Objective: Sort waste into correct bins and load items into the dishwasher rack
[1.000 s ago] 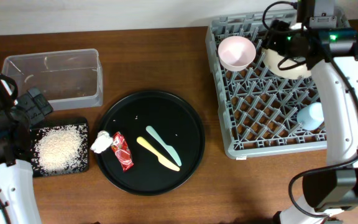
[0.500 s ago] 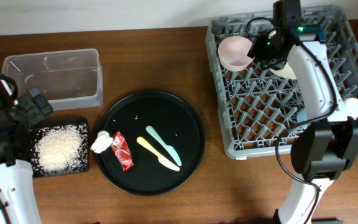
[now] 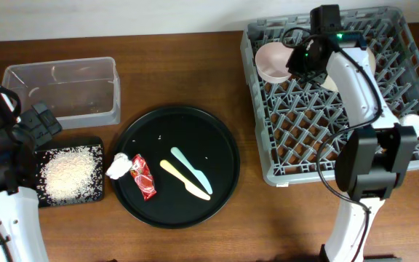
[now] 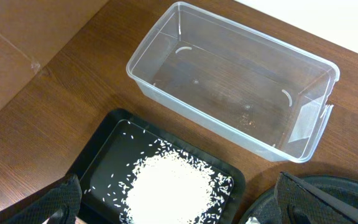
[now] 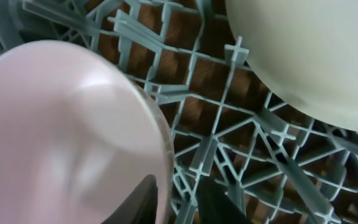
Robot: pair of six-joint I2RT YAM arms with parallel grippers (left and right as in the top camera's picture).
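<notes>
Rack (image 3: 304, 131): 1 bowl (image 3: 273, 62), 1 plate (image 5: 303, 56) | round tray (image 3: 195, 131): 1 mint utensil (image 3: 191, 169), 1 yellow utensil (image 3: 184, 180), 1 tissue (image 3: 118, 167), 1 wrapper (image 3: 143, 177) | right end effector (image 5: 179, 202) closing astride bowl rim | left end effector (image 4: 178, 179) spread

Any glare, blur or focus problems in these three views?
Overhead: sharp and evenly lit across the rack. Left wrist: sharp, with mild reflections on the clear tub. Right wrist: extreme close-up, the pink bowl soft with a broad highlight, the rack lattice beside it crisper.

We are looking at a brown wooden table (image 3: 195, 65), carrying a clear tub (image 3: 111, 91) at far left, a small black tray (image 3: 97, 191) beside it, a round black tray (image 3: 195, 138) mid-table, a grey rack (image 3: 297, 124) at right.
</notes>
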